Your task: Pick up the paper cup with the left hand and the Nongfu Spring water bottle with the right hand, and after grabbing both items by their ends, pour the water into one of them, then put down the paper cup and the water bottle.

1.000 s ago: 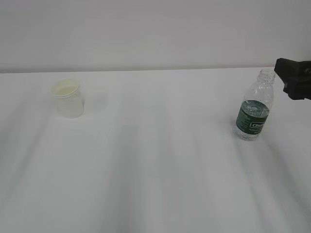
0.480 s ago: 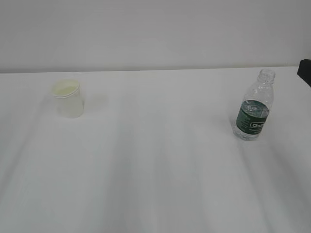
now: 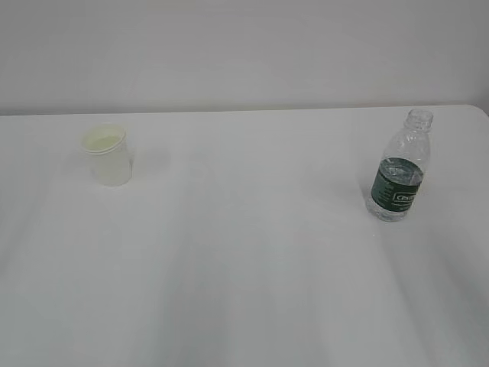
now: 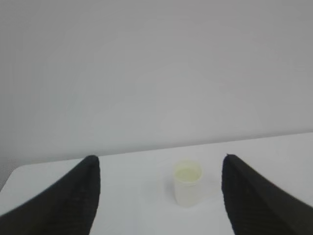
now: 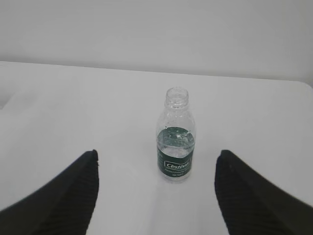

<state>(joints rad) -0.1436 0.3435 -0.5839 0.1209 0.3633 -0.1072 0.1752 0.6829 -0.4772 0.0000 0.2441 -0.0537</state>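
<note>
- Exterior view shows me the paper cup (image 3: 108,155) standing upright on the left side of the white tabletop (image 3: 244,260), with its open mouth facing up.
- I see the Nongfu Spring water bottle (image 3: 399,170) standing upright far over on the right. It has no cap. The cup and bottle are well apart.
- I think they are set far apart so each arm gets its own thing and the arms do not bump.
- No arm shows in the exterior view.
- From the left wrist view, the left end effector (image 4: 159,196) is wide open and holds nothing. The cup (image 4: 188,182) sits between its two black fingers (image 4: 73,196) in the picture, but farther off and not touching them.
- From the right wrist view, the right end effector (image 5: 156,193) is also wide open and empty. The bottle (image 5: 176,143) stands in line between its fingers (image 5: 247,196), also farther off.
- I can see the water (image 5: 175,139) reaching about to the top of the green label.
- I judge that both things are already put back down. Each end effector points straight at its own thing, but the arms are drawing back, with the job done.
- I must be gentle with the cup. It is thin paper and could squash or tip. The open bottle could spill if knocked.
</note>
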